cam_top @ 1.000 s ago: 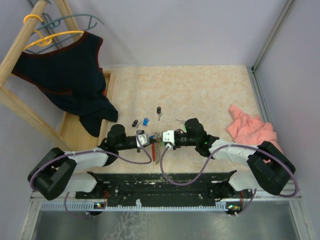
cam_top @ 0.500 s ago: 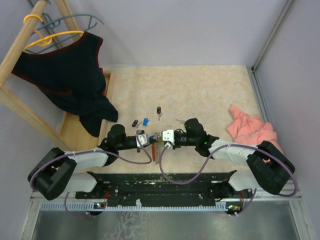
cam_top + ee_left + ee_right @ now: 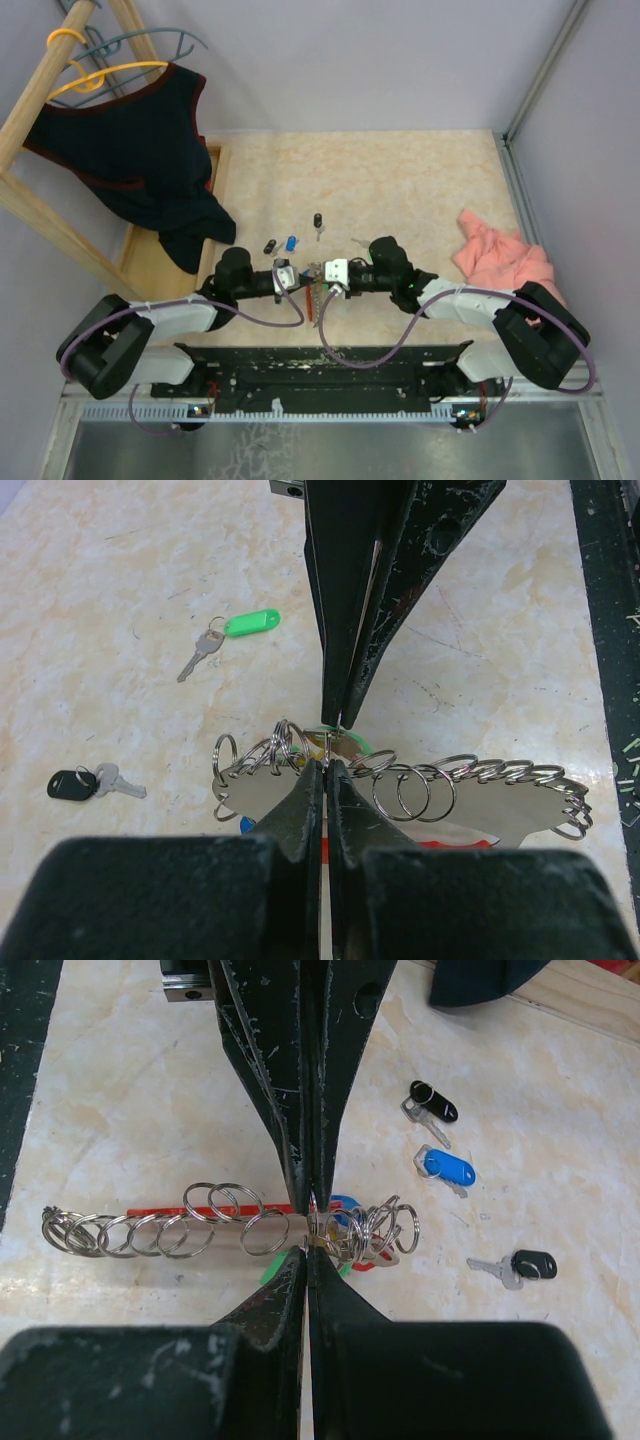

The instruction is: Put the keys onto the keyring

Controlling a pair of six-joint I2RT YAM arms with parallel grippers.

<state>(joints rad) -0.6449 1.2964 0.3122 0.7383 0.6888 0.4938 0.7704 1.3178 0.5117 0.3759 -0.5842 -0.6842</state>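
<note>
The keyring (image 3: 470, 810) is a grey metal strip carrying a row of split rings, with a red band (image 3: 160, 1211) along one side. In the top view the keyring (image 3: 314, 298) lies between the arms. My left gripper (image 3: 327, 764) and right gripper (image 3: 306, 1251) meet tip to tip over its far part. Both are shut on one thin split ring seen edge-on. Red, blue and green key heads bunch under the rings (image 3: 372, 1228). Loose keys lie beyond: a green one (image 3: 249, 623), a blue one (image 3: 446, 1168) and two black ones (image 3: 433, 1100) (image 3: 531, 1264).
A pink cloth (image 3: 503, 258) lies at the right. At the back left a dark garment (image 3: 130, 150) hangs from a wooden rack (image 3: 40, 100), above a wooden base (image 3: 150, 265). The black base rail (image 3: 320, 365) runs along the near edge.
</note>
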